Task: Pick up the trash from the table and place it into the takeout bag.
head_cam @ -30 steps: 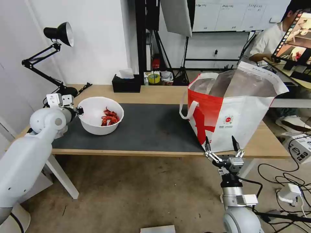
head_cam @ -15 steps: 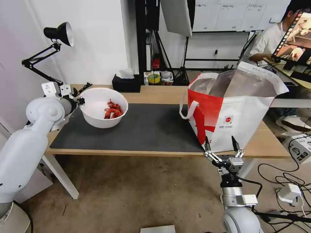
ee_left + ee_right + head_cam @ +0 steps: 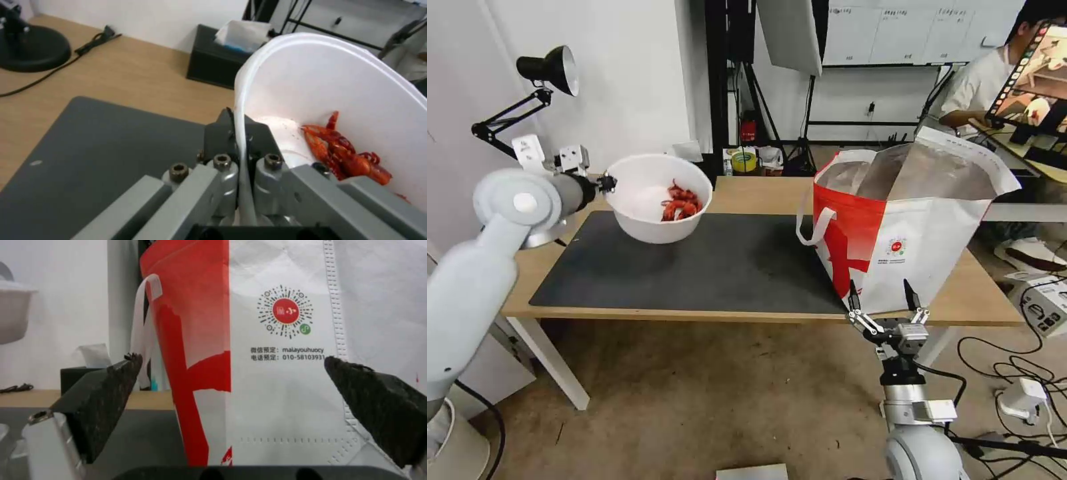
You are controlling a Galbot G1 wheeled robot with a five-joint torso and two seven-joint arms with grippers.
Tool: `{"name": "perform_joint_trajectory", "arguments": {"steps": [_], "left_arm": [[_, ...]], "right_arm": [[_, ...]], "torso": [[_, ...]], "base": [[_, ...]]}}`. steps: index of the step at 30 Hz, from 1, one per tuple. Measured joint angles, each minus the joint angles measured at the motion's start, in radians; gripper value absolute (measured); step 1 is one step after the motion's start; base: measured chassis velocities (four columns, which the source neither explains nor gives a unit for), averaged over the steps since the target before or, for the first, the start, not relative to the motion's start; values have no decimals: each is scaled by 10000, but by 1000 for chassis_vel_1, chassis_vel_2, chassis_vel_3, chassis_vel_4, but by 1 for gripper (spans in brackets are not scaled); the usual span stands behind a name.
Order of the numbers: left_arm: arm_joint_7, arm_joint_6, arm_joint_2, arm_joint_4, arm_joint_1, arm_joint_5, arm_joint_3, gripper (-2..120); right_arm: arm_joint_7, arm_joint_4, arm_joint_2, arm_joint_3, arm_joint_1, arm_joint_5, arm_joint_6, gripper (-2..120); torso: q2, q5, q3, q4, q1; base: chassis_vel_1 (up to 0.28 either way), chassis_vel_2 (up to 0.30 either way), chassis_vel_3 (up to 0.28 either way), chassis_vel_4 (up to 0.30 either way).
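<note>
The left gripper [image 3: 606, 183] is clenched on the left rim of the white bowl [image 3: 657, 198], which hangs above the far left part of the table [image 3: 747, 193] with red shells [image 3: 680, 202] inside. It is best to carry it level and high enough to pass over the rim of the takeout bag [image 3: 907, 227] at the right. The right gripper [image 3: 884, 301] waits released near the bag's front.
</note>
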Motion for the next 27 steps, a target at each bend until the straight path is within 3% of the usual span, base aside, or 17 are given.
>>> {"name": "perform_joint_trajectory", "arguments": {"steps": [8, 27], "left_arm": [[-566, 0, -342, 166, -889, -761, 598, 0], [-978, 3, -1431, 747, -2356, -1287, 1495, 0]], "right_arm": [[-1, 13, -1, -1, -12, 0, 0, 100], [-18, 191, 13, 42, -199, -15, 0, 100]], "torso": [[-1, 0, 1, 0, 1], [-1, 0, 1, 0, 1]], "base": [[0, 0, 0, 0], [0, 0, 0, 0]]}}
